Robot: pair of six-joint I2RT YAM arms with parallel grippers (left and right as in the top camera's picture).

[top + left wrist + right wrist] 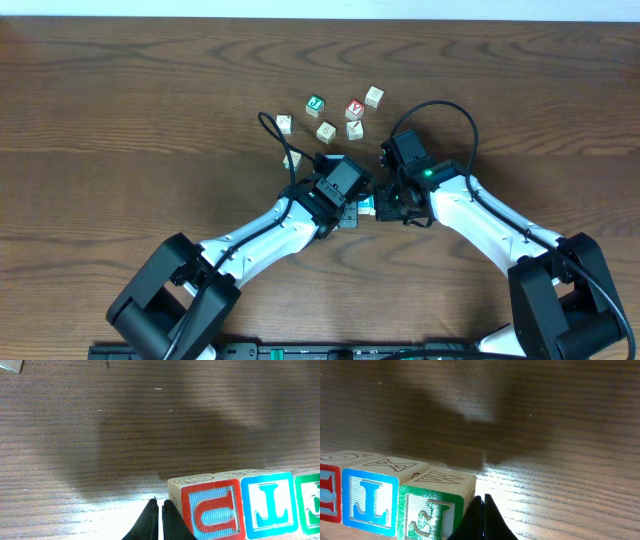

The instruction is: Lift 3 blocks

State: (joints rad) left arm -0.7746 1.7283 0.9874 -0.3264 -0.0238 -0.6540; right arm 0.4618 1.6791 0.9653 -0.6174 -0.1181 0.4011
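From above, two arms meet in the middle of the brown table (120,90). The left gripper (350,208) and the right gripper (386,208) point mostly down, side by side, and only a small bit of the row of blocks (366,207) shows between them. Farther up the table lie seven loose cubes: one green-faced cube (316,104), one red-faced cube (354,109) with a V, and five pale cubes (327,131), one of them close beside the left gripper. The left wrist camera shows three blocks side by side, touching: one red block (212,512) with a red U-like letter, one blue block (267,505) and one green block (307,502), which is cut off by the edge. The left gripper's two fingers are pressed tight together with nothing between them, and they sit right against the outer side of the red block. A dark shadow lies on the wood behind the row. I cannot tell if the row is off the table. The right wrist camera shows the same three blocks from the other end. The right gripper's two fingers are also squeezed together with nothing between them, right beside the green block.
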